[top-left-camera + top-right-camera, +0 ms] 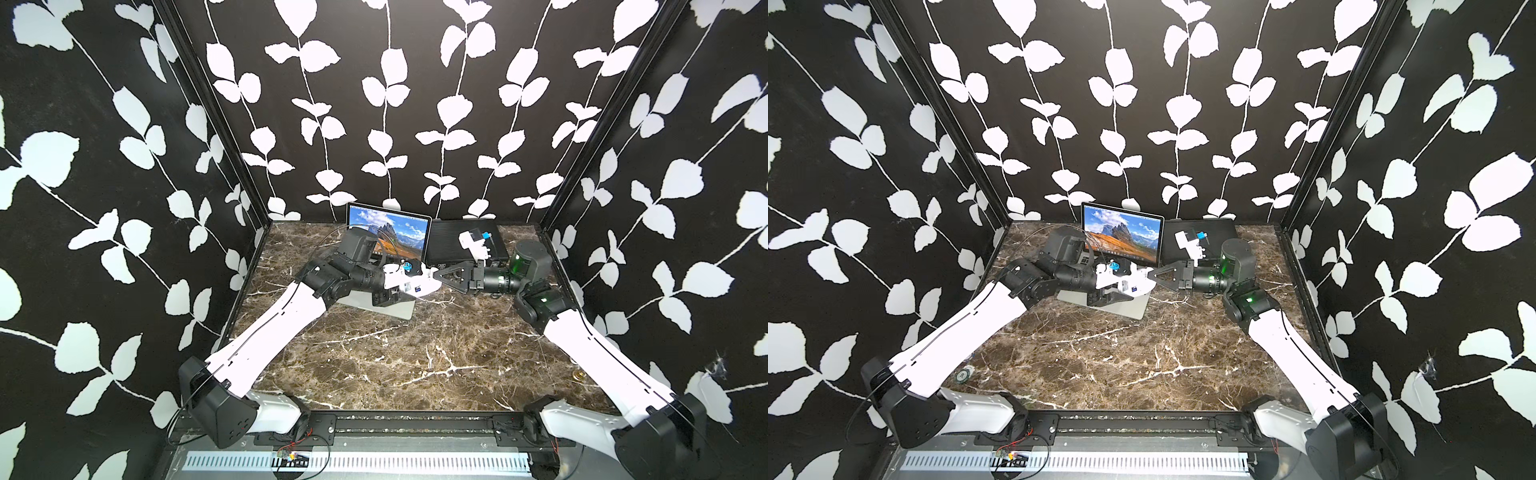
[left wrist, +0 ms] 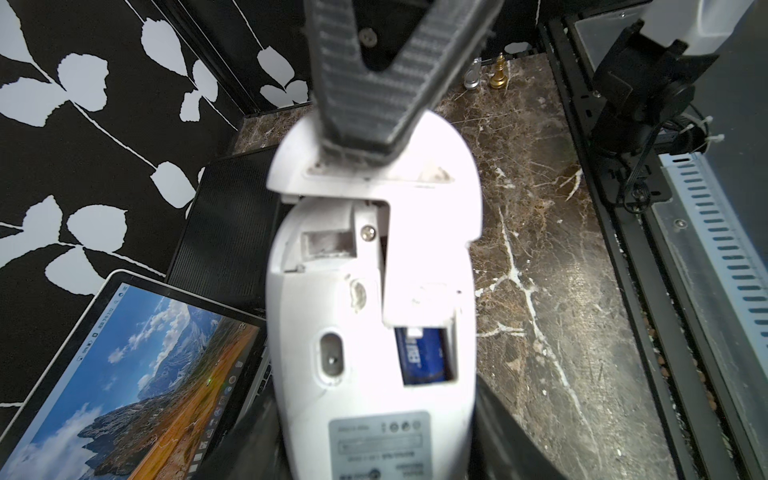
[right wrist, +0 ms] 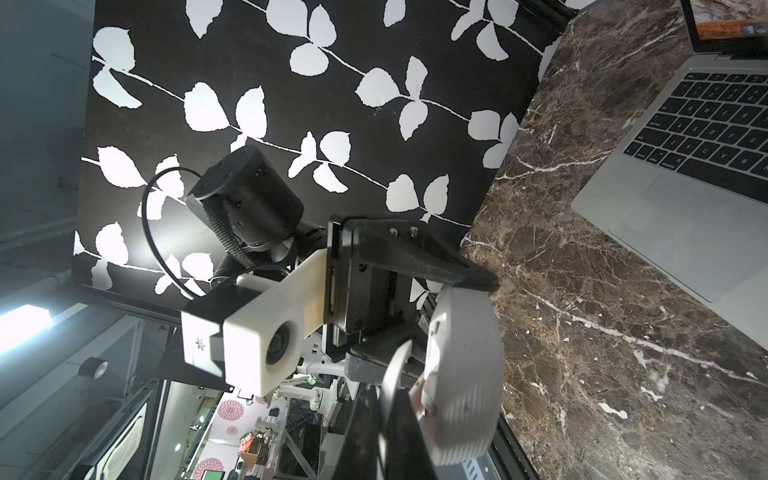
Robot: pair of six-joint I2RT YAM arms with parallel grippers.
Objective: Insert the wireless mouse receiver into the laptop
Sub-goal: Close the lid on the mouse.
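Note:
My left gripper is shut on the white wireless mouse, holding it by its sides above the laptop's front right corner with the underside facing the wrist camera. A blue battery shows in the open recess. My right gripper is shut on the loose white cover piece, which stands partly lifted off the mouse. In both top views the two grippers meet tip to tip, right gripper against mouse. The open laptop stands behind them. The receiver itself does not show.
A flat black ribbed case lies right of the laptop at the back. A small gold chess piece and a silver object stand near the table's front right corner. A round disc lies at the front left.

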